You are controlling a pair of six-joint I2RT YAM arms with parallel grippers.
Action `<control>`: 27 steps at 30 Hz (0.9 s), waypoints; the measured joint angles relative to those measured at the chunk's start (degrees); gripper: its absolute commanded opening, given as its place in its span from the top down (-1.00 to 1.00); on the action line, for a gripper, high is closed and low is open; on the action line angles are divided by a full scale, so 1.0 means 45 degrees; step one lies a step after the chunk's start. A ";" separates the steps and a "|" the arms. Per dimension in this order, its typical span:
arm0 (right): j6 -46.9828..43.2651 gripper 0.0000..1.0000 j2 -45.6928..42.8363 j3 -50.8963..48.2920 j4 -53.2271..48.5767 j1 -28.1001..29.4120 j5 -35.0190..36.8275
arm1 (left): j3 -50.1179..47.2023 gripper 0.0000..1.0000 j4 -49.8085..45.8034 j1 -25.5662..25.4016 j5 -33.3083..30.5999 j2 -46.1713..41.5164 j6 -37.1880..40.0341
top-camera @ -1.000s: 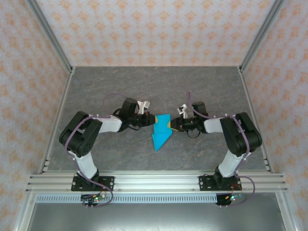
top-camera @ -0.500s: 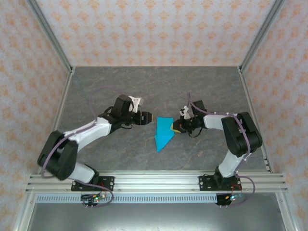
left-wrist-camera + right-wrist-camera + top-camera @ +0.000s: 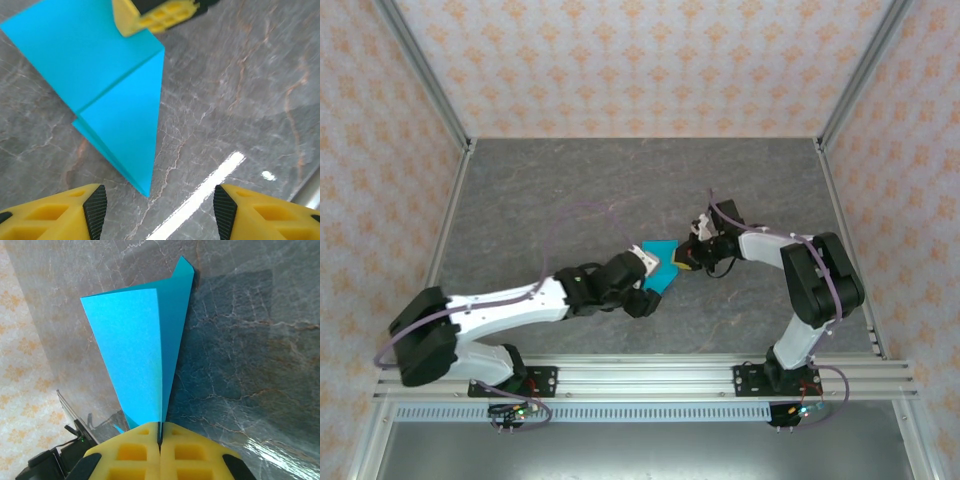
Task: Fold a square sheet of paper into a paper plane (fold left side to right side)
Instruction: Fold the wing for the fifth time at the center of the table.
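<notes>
Pinched in right pincer point(image 3: 160, 439), paper plane point(image 3: 137, 350) points toward gaping left pincer point(image 3: 155, 207)

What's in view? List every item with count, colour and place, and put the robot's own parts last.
paper plane: one, bright cyan-blue, folded to a point, mid-table between the two arms
table: one, grey marbled, under everything
walls: three, pale with an orange pattern, left, back and right
frame rails: several, silver, along the near edge and up the corners
cables: several, purple, looped along both arms
arms: two, white and black, bolted at the near edge
left pincer: one, yellow and black, open, over the plane's pointed end
right pincer: one, yellow, shut on the plane's edge
</notes>
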 measured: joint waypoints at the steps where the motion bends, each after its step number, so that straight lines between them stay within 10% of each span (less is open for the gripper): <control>1: 0.0058 1.00 0.0000 0.0015 -0.0034 0.0015 0.0034 | 0.0267 -0.22 -0.0049 -0.0141 -0.0175 0.0505 -0.0039; 27: 0.0763 1.00 0.0005 0.0223 -0.0597 0.0053 0.0180 | 0.3041 0.32 -0.1472 -0.0646 -0.2215 0.5343 -0.0631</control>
